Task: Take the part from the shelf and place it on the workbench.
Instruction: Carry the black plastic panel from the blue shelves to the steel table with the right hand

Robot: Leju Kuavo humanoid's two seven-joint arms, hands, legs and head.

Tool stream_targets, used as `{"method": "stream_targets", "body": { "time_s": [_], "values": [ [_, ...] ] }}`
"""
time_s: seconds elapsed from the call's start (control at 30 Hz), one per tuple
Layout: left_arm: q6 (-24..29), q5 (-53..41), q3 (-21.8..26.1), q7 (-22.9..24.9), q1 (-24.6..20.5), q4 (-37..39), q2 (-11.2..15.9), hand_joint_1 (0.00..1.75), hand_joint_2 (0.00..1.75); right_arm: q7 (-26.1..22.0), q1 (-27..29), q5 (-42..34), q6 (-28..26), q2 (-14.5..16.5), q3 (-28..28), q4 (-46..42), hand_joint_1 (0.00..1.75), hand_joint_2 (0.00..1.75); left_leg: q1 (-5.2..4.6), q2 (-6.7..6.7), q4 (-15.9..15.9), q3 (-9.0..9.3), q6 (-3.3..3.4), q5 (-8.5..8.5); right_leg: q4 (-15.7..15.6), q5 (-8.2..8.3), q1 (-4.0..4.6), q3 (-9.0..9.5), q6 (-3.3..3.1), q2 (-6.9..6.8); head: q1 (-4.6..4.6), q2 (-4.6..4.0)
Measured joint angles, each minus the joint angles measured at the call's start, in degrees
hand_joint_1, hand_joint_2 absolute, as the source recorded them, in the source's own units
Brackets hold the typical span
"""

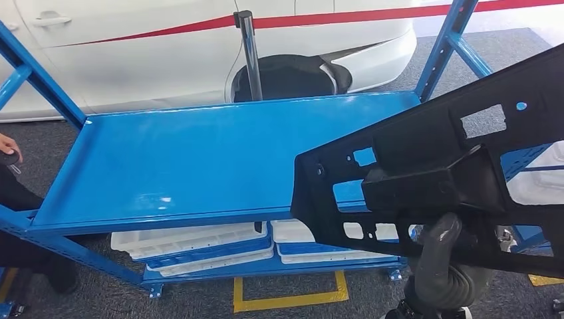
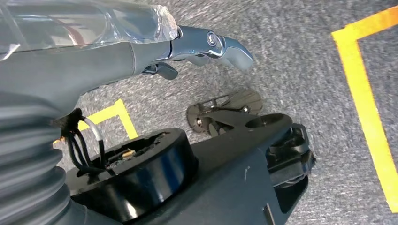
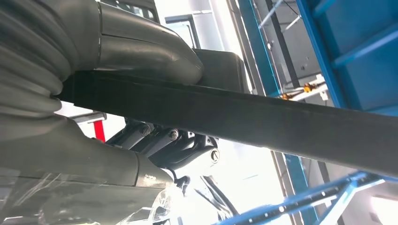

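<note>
The part is a large black plastic panel with several cut-outs. It hangs tilted in the air over the right front corner of the blue shelf, clear of the shelf top. My right hand grips its lower edge from below. In the right wrist view the grey thumb lies over the panel's edge and the darker fingers press against its other side. My left hand hangs over the grey carpet with its fingers stretched out and nothing in them.
The shelf's blue top is bare; white trays lie on its lower level. A white car and a stanchion post stand behind. A person's hand shows at the left edge. Yellow tape marks the floor.
</note>
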Motion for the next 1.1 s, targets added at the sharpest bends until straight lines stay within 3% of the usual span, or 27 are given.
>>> {"method": "stream_targets", "body": {
  "time_s": [0.07,0.13,0.17,0.23,0.3,0.37,0.43,0.47,0.5,0.57,0.63,0.67,0.73,0.77,0.83,0.9,0.97,1.0,1.03,1.1],
  "values": [
    [0.0,0.1,0.0,0.0,0.0,0.0,0.0,0.0,1.75,0.2,0.0,0.2,-0.1,0.0,0.0,0.1,1.75,1.75,-0.6,0.89,-8.0,5.14,1.24,2.88,0.0,0.11,0.39,0.01,-0.02,-0.94,0.0,0.0],
    [0.0,0.4,0.0,-0.1,-0.2,0.0,0.0,0.0,1.75,0.6,-0.1,0.2,-0.3,0.0,0.0,0.1,1.75,1.75,-1.5,2.45,-14.9,9.1,2.51,4.36,-0.1,0.23,0.61,-0.01,0.18,-1.98,0.03,0.0],
    [0.1,0.5,0.0,-0.2,-0.3,0.0,0.0,0.0,1.75,0.8,-0.2,0.3,-0.4,0.0,0.0,0.1,1.75,1.75,-1.9,2.91,-16.4,9.68,2.92,4.43,-0.1,0.32,0.59,-0.06,0.37,-2.51,0.01,0.0],
    [0.1,0.7,0.0,-0.5,-0.3,0.0,0.0,0.0,1.75,1.1,-0.5,0.3,-0.5,0.0,0.1,0.2,1.75,1.75,-2.02,2.33,-17.1,9.54,3.29,4.95,-0.2,0.47,0.63,-0.17,0.9,-3.46,-0.02,0.01],
    [0.1,0.9,0.0,-0.6,-0.2,0.0,0.0,0.0,1.75,1.2,-0.7,0.3,-0.5,0.0,0.2,0.3,1.75,1.75,-1.54,1.39,-18.1,9.62,3.49,5.67,1.2,-0.7,0.62,-0.73,1.43,-2.19,-0.02,0.01],
    [-0.1,0.9,0.0,-0.7,-0.3,0.0,0.0,0.0,1.75,1.3,-0.8,0.3,-0.6,0.0,0.3,0.4,1.75,1.75,-1.2,0.42,-18.6,9.53,3.67,6.24,7.2,-4.18,0.39,-3.4,1.9,0.65,0.12,0.01],
    [-0.2,1.0,0.0,-0.7,-0.3,0.0,0.0,0.0,1.75,1.4,-0.8,0.3,-0.7,0.0,0.4,0.6,1.75,1.75,-1.15,-0.69,-18.6,9.21,3.8,6.49,14.8,-7.18,0.26,-6.95,2.25,1.84,0.22,0.0],
    [-0.3,1.0,0.0,-0.7,-0.2,0.0,0.0,0.0,1.75,1.4,-0.8,0.3,-0.7,0.0,0.5,0.7,1.75,1.75,-1.14,-1.31,-18.5,9.12,3.77,6.56,16.4,-7.21,0.2,-7.71,2.37,1.92,0.22,0.0],
    [-0.3,1.0,0.0,-0.7,-0.2,0.0,0.0,0.0,1.75,1.4,-0.8,0.3,-0.7,0.0,0.5,0.8,1.75,1.75,-1.11,-1.95,-18.4,9.09,3.71,6.63,15.7,-6.11,0.11,-7.4,2.47,2.0,0.22,0.0],
    [-0.3,1.0,0.0,-0.7,-0.2,0.0,0.0,0.0,1.75,1.4,-0.8,0.3,-0.7,0.0,0.6,0.9,1.75,1.75,-1.01,-3.35,-18.0,8.99,3.5,6.65,8.3,-1.88,-0.29,-3.95,2.56,3.34,0.22,0.0],
    [-0.3,1.0,0.0,-0.7,-0.4,0.0,0.0,0.0,1.75,1.4,-0.8,0.4,-0.8,0.0,0.7,0.9,1.75,1.75,-1.12,-4.67,-17.3,8.34,3.03,6.61,1.5,0.57,-0.63,-0.9,2.45,5.59,0.21,0.01],
    [-0.3,1.0,0.0,-0.7,-0.4,0.0,0.0,0.0,1.75,1.4,-0.9,0.4,-0.9,0.0,0.7,1.0,1.75,1.75,-1.14,-5.23,-17.0,7.86,2.67,6.69,0.2,0.71,-0.65,-0.49,2.26,6.24,0.19,0.01],
    [-0.3,1.0,0.0,-0.7,-0.2,0.0,0.0,0.0,1.75,1.4,-1.0,0.5,-0.9,0.0,0.9,1.0,1.75,1.75,-0.94,-6.28,-16.9,7.04,1.89,7.07,0.1,0.82,-0.5,-0.79,1.58,5.47,0.15,0.01],
    [-0.4,1.0,0.0,-0.7,-0.1,0.0,0.1,0.0,1.75,1.5,-1.1,0.6,-0.9,0.0,1.0,1.0,1.75,1.75,-0.85,-5.98,-16.6,6.68,1.53,6.92,0.0,1.01,-0.5,-0.87,1.22,4.81,0.14,0.01],
    [-0.5,1.1,0.0,-0.8,0.0,0.0,0.1,0.0,1.75,1.5,-1.3,0.8,-1.0,0.0,1.2,1.0,1.75,1.75,-0.73,-3.79,-13.0,4.84,0.79,4.72,-0.3,1.3,-0.69,-0.95,0.57,3.37,-0.05,0.0],
    [-0.6,1.3,0.0,-0.8,-0.1,0.0,0.2,0.0,1.75,1.6,-1.4,1.0,-1.0,0.0,1.5,1.0,1.75,1.75,-0.42,-1.47,-5.2,1.23,0.01,0.81,-0.3,1.32,-0.7,-1.04,0.32,1.83,-0.25,0.0],
    [-0.8,1.6,0.0,-0.9,-0.2,0.0,0.2,0.0,1.75,1.6,-1.6,1.1,-1.1,0.1,1.9,1.1,1.75,1.75,-0.02,-0.89,0.5,-1.32,-0.48,-1.07,-0.3,1.29,-0.71,-1.1,0.31,0.32,-0.27,0.0],
    [-0.8,1.6,0.0,-0.9,-0.1,0.0,0.2,0.0,1.75,1.7,-1.7,1.2,-1.1,0.1,2.0,1.2,1.75,1.75,0.11,-0.7,0.3,-1.06,-0.58,-0.48,-0.3,1.27,-0.73,-1.09,0.33,-0.37,-0.28,0.0],
    [-0.9,1.7,0.0,-0.9,-0.1,0.0,0.2,0.0,1.75,1.8,-1.8,1.3,-1.2,0.1,2.2,1.3,1.75,1.75,0.19,-0.33,-2.4,0.39,-0.58,1.01,-0.3,1.22,-0.76,-1.03,0.4,-1.01,-0.28,0.0],
    [-1.0,1.7,0.0,-1.0,-0.2,0.0,0.3,0.0,1.75,1.9,-2.1,1.4,-1.3,0.2,2.5,1.5,1.75,1.75,-0.03,1.8,-11.2,5.13,-0.27,4.49,-0.3,1.03,-0.67,-0.8,0.72,-2.14,-0.28,0.0]
  ]
}}
